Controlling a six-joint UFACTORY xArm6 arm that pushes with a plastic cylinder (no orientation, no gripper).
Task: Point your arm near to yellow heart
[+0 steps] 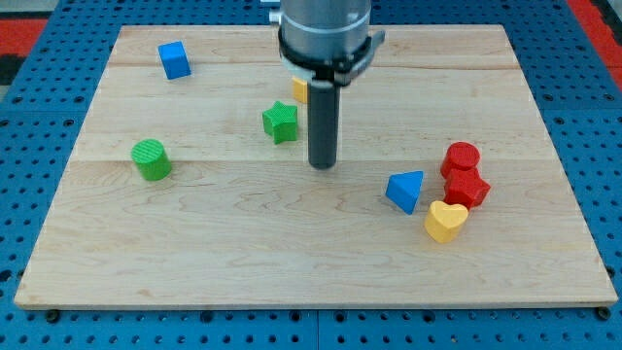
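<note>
Tip (322,165) down on the wooden worktop (194,253), near the middle, just right of and below the green star (280,122). No gripper here, only a dark rod. Yellow heart (446,221) sitting well off to the view's right and lower, beside the blue triangle (405,191), touching a red block (467,188).

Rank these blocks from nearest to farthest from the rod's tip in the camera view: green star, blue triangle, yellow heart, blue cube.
Measured from my tip:
1. Green star, just up and to the view's left.
2. Blue triangle, to the view's right.
3. Yellow heart, lower right, beyond the triangle.
4. Blue cube, far at the view's top left.
</note>
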